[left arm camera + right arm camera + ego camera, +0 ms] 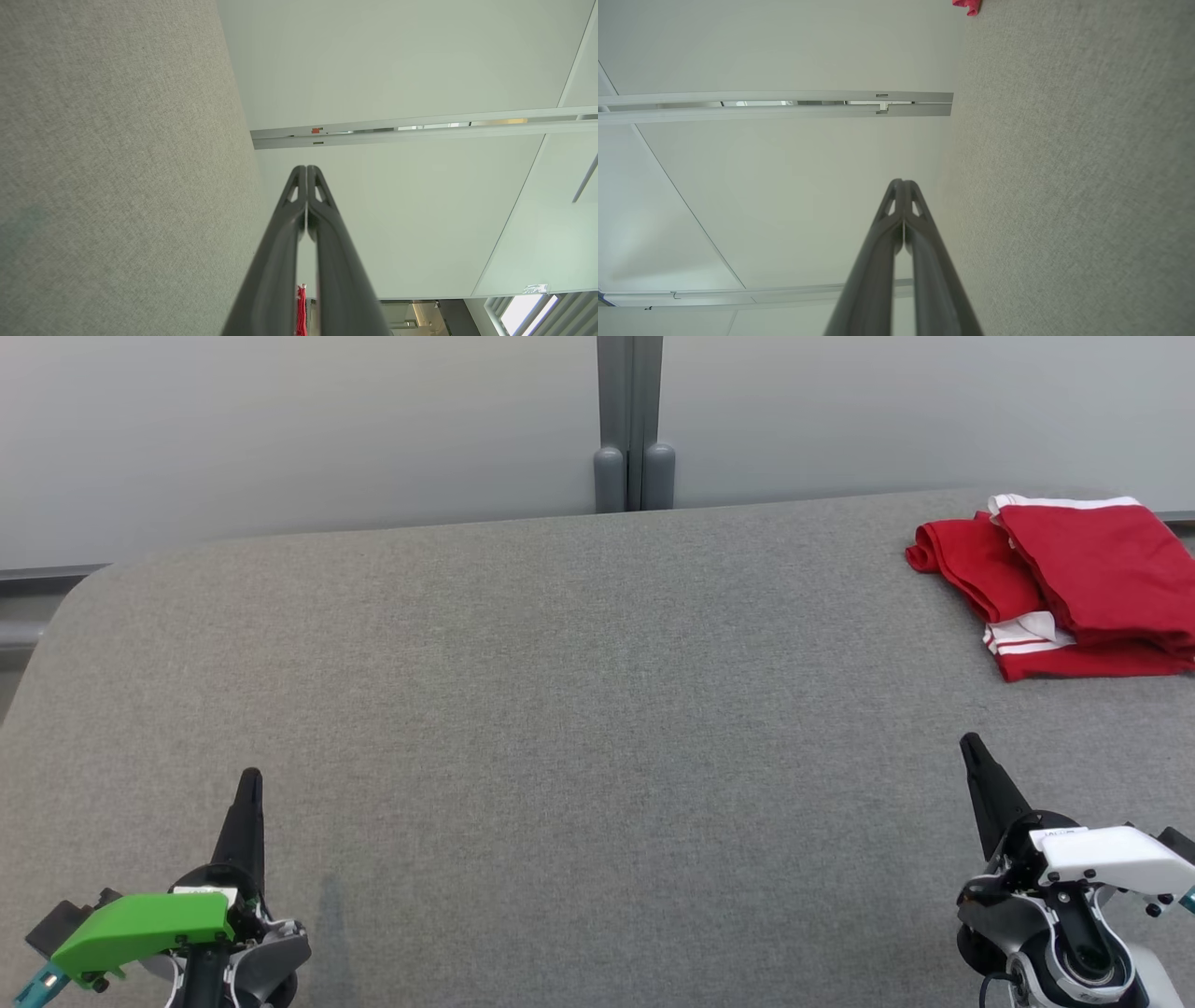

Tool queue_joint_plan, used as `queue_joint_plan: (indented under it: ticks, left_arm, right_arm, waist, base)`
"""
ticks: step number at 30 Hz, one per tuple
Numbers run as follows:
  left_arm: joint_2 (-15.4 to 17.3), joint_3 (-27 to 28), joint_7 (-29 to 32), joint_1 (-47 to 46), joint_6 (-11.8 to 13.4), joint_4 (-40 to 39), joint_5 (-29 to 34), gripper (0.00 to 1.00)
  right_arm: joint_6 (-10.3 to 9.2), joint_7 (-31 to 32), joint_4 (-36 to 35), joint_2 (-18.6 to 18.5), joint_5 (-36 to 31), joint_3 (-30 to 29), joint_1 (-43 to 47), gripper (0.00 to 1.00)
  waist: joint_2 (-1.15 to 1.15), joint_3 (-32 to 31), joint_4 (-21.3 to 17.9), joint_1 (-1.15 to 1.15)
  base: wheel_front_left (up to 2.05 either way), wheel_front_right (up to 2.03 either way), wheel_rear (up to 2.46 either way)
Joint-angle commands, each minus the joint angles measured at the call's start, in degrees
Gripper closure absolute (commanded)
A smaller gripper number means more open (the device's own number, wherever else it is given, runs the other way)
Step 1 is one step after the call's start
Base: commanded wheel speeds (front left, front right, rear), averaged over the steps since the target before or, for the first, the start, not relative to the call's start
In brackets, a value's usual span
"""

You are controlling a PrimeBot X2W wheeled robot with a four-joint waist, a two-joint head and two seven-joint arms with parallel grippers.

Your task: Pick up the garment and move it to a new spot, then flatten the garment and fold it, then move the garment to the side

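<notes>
- Nearest, my left claw (249,782) is clenched on nothing, well apart from the garment (1074,579).
- My right claw (971,747) is clenched and empty too, much nearer the garment, which lies ahead of it and slightly rightward.
- Farther out, the garment rests at the far right corner of the bench (560,663), long axis running crosswise; I judge the right arm should reach.
- Head view gives its folds; right wrist view catches one red corner of the garment (966,5).
</notes>
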Motion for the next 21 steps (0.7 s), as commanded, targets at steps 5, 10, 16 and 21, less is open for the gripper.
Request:
queue_joint_plan:
  ticks: [5, 10, 16, 21]
  left_arm:
    - [0.4, 0.4, 0.7, -1.1, -0.5, 0.2, -2.9, 1.00]
    - [0.4, 0.4, 0.8, -1.1, -0.6, 0.2, -2.8, 1.00]
    - [0.4, 0.3, 0.8, -1.1, -0.6, 0.1, -2.8, 1.00]
    - [0.4, 0.3, 0.8, -1.0, -0.6, 0.1, -2.8, 1.00]
  right_arm:
    - [0.02, 0.7, 0.2, 0.1, 2.6, -0.3, -0.5, 1.00]
    - [0.02, 0.8, 0.2, 0.1, 2.8, -0.3, -0.5, 1.00]
    - [0.02, 0.8, 0.2, 0.1, 2.8, -0.3, -0.5, 1.00]
    - [0.02, 0.8, 0.2, 0.1, 2.8, -0.3, -0.5, 1.00]
  waist:
    - [0.00, -0.2, 0.0, 0.00]
    - [0.00, -0.3, 0.0, 0.00]
    - [0.00, -0.3, 0.0, 0.00]
    - [0.00, -0.3, 0.0, 0.00]
  base:
    - [0.00, 0.00, 0.00]
    - [0.00, 0.00, 0.00]
    - [0.00, 0.00, 0.00]
    - [0.00, 0.00, 0.00]
